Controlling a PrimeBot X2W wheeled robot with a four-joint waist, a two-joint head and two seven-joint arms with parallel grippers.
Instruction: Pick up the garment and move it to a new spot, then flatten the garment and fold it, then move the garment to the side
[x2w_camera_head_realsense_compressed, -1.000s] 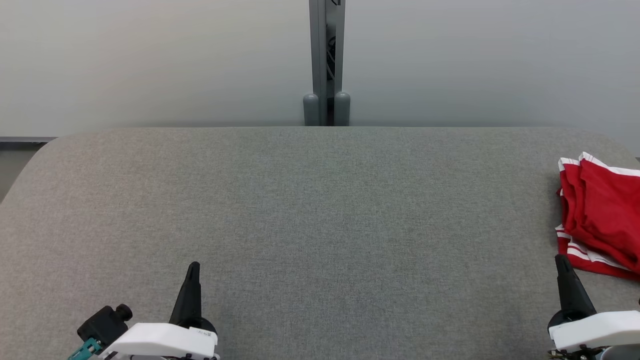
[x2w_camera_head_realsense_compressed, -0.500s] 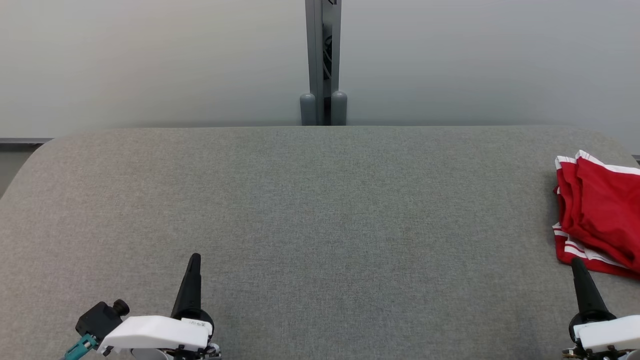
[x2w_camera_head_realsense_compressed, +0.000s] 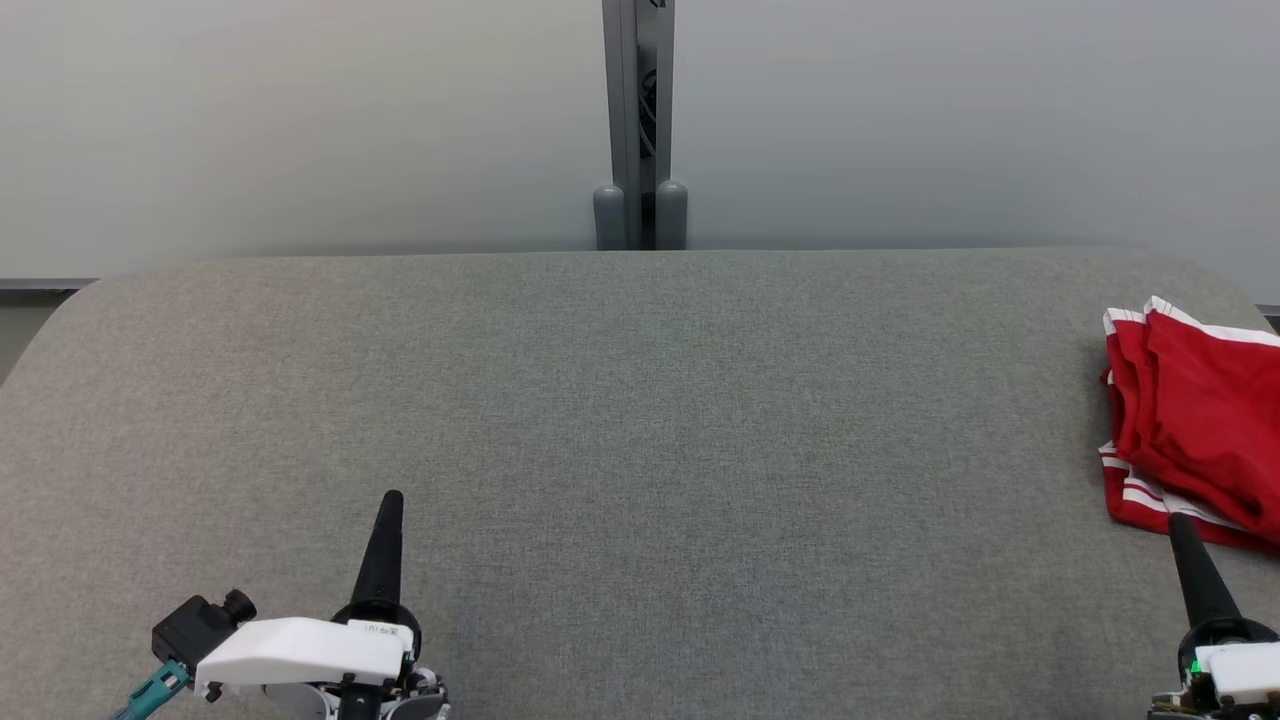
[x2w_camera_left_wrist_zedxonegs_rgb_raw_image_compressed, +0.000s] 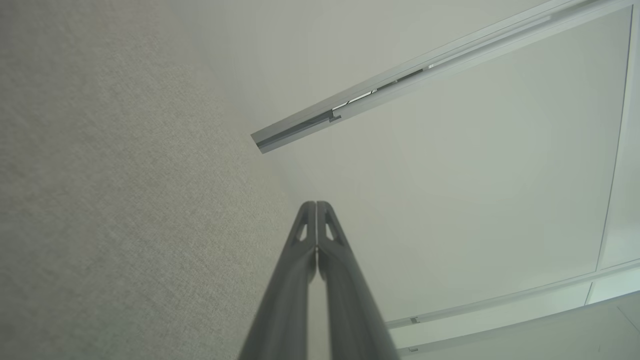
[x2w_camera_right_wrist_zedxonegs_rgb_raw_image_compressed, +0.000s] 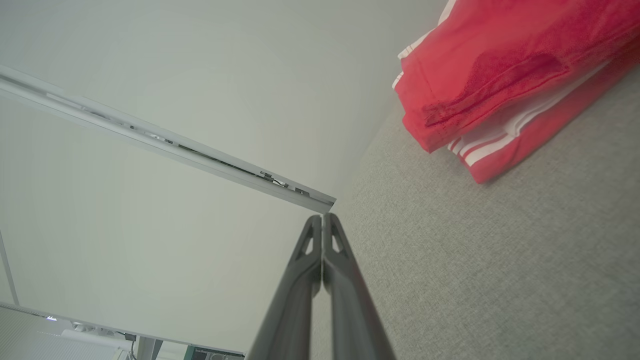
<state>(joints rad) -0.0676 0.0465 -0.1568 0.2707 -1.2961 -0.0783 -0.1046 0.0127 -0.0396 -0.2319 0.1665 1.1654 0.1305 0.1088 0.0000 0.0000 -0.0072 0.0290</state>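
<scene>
Subject: one red soft-knit garment with white striped hems, lying folded in several stacked layers on the grey woven-fabric table top. Its right side runs out of the head view.

Position re tool: just ahead of the right gripper and slightly to its outer side. In the right wrist view a strip of bare grey cloth separates the fingertips from the nearest striped hem, so no contact is judged. It lies well apart from the left gripper, across the whole width of the table.

Tool state: both grippers have their two long dark fingers pressed together tip to tip, with nothing between them. Both hang low over the table, pointing away from the robot.

Handling (judgement):
- light and limp, no stiffness; will sag and drape as soon as it leaves the surface
- layers are folded, so a pinch on the top layer alone would likely peel the stack open
- the knit should grip well against the fingers, little slip expected
- not fragile
- best hold: the striped hem corner nearest the right gripper, jaws opened first, then a second hold along the same hem for spreading

Count: garment 1; grippers 2; table 1; grey upright post 1, beyond the far table edge, against a pale wall
</scene>
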